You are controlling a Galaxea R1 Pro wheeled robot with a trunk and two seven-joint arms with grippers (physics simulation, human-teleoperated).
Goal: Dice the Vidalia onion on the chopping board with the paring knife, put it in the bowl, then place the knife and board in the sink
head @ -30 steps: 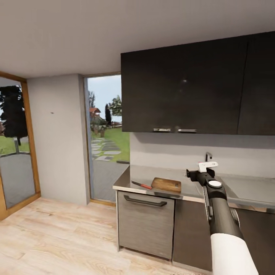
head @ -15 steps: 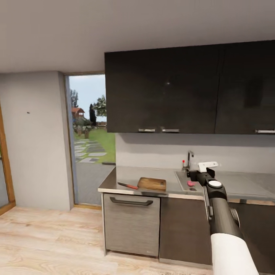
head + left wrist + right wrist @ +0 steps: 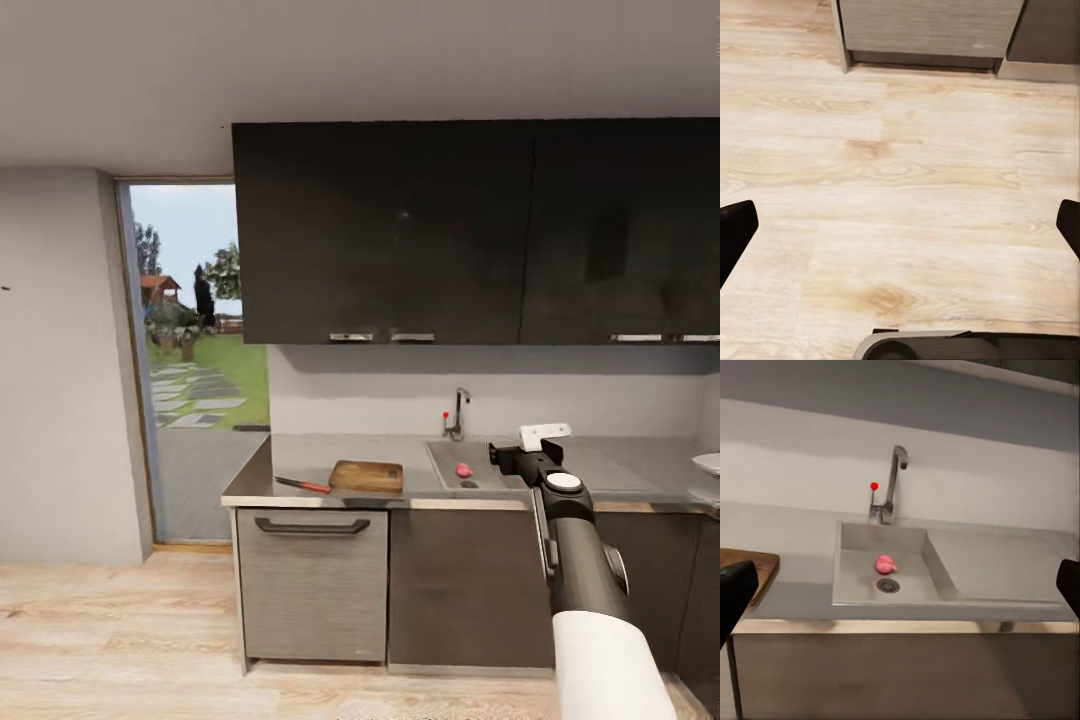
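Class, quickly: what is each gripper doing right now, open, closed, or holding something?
Left gripper: open, holding nothing, fingertips wide apart over the wood floor.
Right gripper: open, holding nothing, aimed at the sink.

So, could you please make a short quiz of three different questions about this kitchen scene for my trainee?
1. True or false: the Vidalia onion lies in the sink, close to the drain.
2. Which thing lies nearest to the paring knife on the countertop?
A. the bowl
B. the chopping board
C. the tap
3. Fill in: both wrist views show each hand's fingers spread wide, so the right hand and left hand are ____.

Key: 1 true; 2 B; 3 open.
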